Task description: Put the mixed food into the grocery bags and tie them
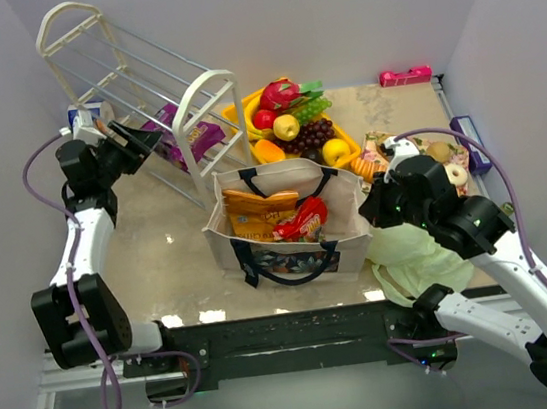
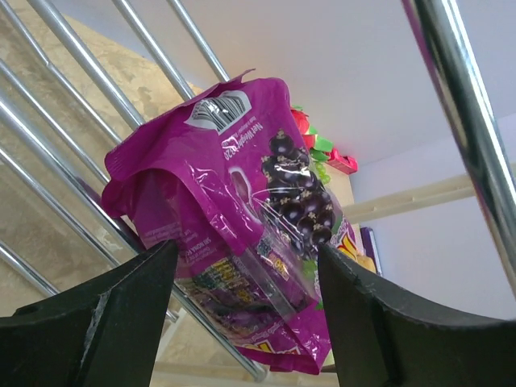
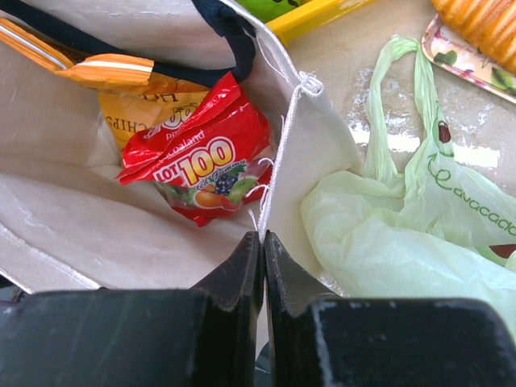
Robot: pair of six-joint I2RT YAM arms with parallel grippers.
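A purple snack packet (image 2: 242,193) leans on the rack's chrome bars, also seen from above (image 1: 199,139). My left gripper (image 2: 246,251) is open, one jaw on either side of the packet's lower part. The beige tote (image 1: 279,167) stands mid-table and holds orange chip bags (image 1: 254,212) and a red packet (image 1: 301,223). My right gripper (image 3: 264,235) is shut on the tote's right rim (image 3: 302,121); from above it (image 1: 367,210) sits at that edge. The pale-green plastic bag (image 3: 403,234) lies crumpled right of the tote. Toy fruits, among them purple grapes (image 1: 310,137), lie on the yellow tray.
The white rack with chrome bars (image 1: 135,71) lies tilted at the back left. The yellow tray (image 1: 348,140) is behind the tote. A plate with pastries (image 1: 450,169) is at the right, and a pink object (image 1: 405,75) is at the back wall.
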